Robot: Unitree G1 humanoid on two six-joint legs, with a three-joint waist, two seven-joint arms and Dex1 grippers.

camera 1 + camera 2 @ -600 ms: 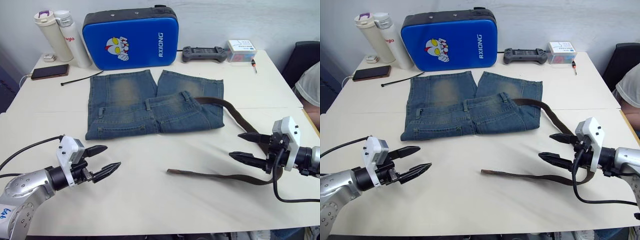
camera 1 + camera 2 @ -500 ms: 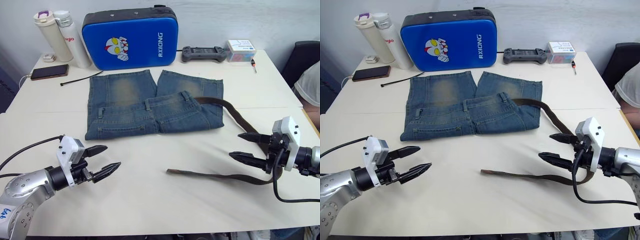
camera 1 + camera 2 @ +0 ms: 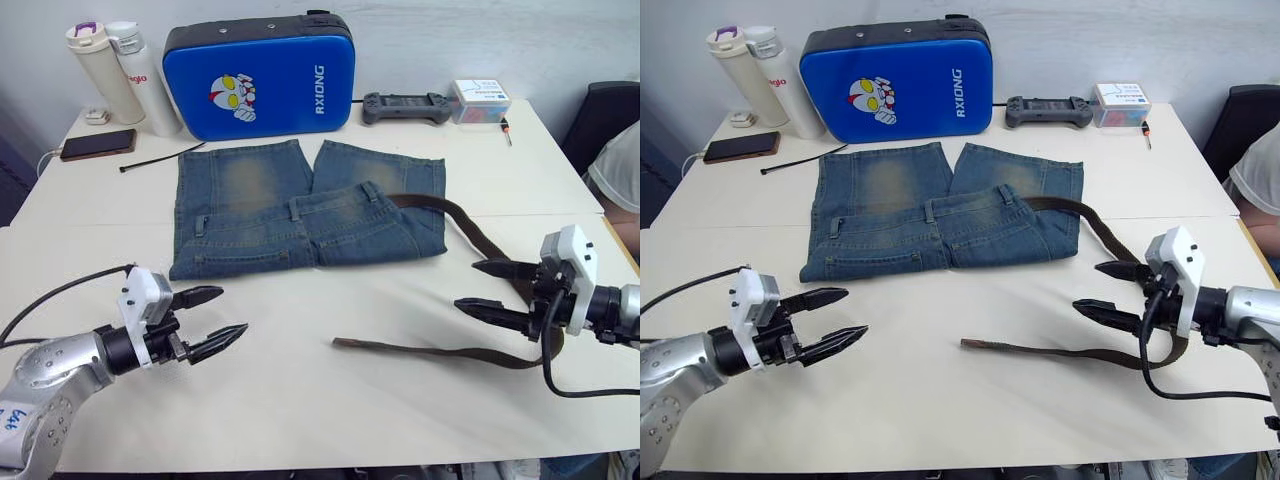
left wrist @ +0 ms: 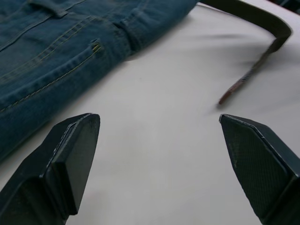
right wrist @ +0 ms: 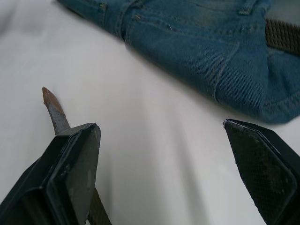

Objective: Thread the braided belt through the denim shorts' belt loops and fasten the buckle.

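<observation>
The denim shorts (image 3: 300,215) lie flat mid-table, waistband toward me, with belt loops (image 3: 296,208) along it. The braided belt (image 3: 430,351) leaves the waistband at the right end, runs right past my right gripper (image 3: 467,284), bends back and ends in a tan tip (image 3: 340,343) on the bare table. The buckle is hidden. My right gripper is open, just above the belt's bend, holding nothing. My left gripper (image 3: 232,310) is open and empty near the front left, below the shorts' left corner. The left wrist view shows the shorts (image 4: 47,51) and the belt tip (image 4: 226,97) ahead.
Along the back stand a bright blue case (image 3: 260,75), two bottles (image 3: 120,70), a phone (image 3: 98,144), a black cable tie (image 3: 150,160), a game controller (image 3: 405,105) and a small box (image 3: 480,100). A person's sleeve (image 3: 620,165) shows at the right edge.
The left gripper has edged slightly right and the right gripper slightly up. Both stay open. The belt and shorts lie as before.
</observation>
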